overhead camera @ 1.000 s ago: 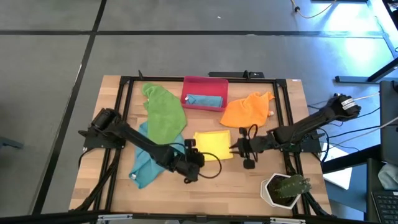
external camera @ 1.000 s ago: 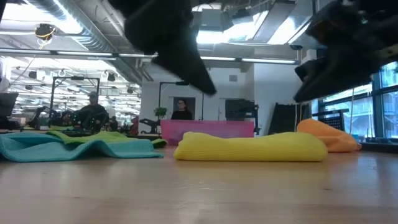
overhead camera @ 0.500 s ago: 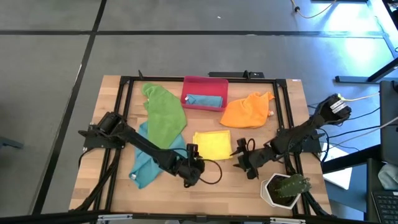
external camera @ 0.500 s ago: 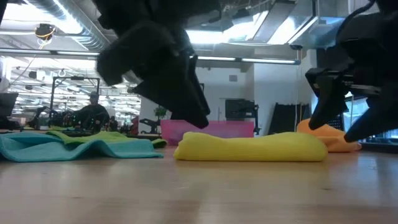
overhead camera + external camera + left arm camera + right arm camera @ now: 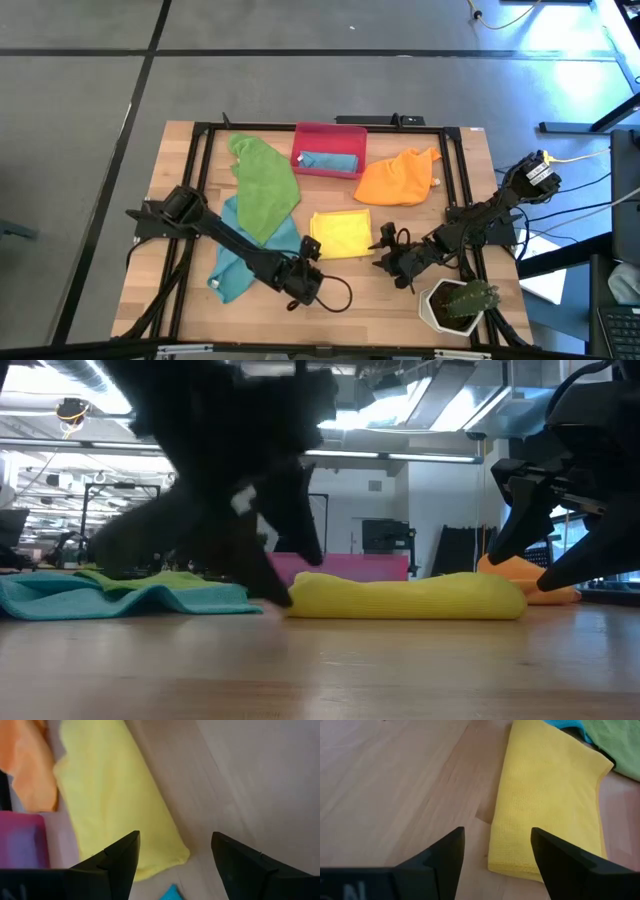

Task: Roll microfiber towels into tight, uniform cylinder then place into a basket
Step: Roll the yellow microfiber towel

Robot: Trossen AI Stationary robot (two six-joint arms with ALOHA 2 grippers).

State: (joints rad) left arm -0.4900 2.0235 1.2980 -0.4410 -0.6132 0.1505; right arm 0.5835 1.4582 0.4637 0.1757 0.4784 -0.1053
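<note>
My left gripper [image 5: 311,250] sits low at the front of the table [image 5: 360,300], its fingers [image 5: 112,865] spread apart and holding nothing, right at the near left corner of the yellow towel [image 5: 341,234]. In the left wrist view the two dark fingers frame bare wood and the towel's edge, with nothing between them. My right gripper [image 5: 380,250] is just off the towel's right side, also low over the wood, its fingers [image 5: 445,857] parted and empty; the right wrist view shows the yellow towel [image 5: 547,805] lying just past the fingertips, not touched.

The yellow towel lies folded into a flat rectangle between the two grippers, near the middle of the table. From the low view it reads as a thick, rounded pad [image 5: 405,596] resting on the wood.

Further out, the green towel [image 5: 262,183] lies loose to the left and behind, overlapping a blue towel [image 5: 238,258] that runs toward the front left under my left arm. The orange towel [image 5: 397,177] is crumpled behind and to the right of the yellow one. The pink basket [image 5: 330,135] stands at the back centre between the green and orange towels, with a second blue towel [image 5: 329,161] rolled up inside it.

A white plant pot [image 5: 435,310] with a green plant stands at the front right corner, near my right arm.
</note>
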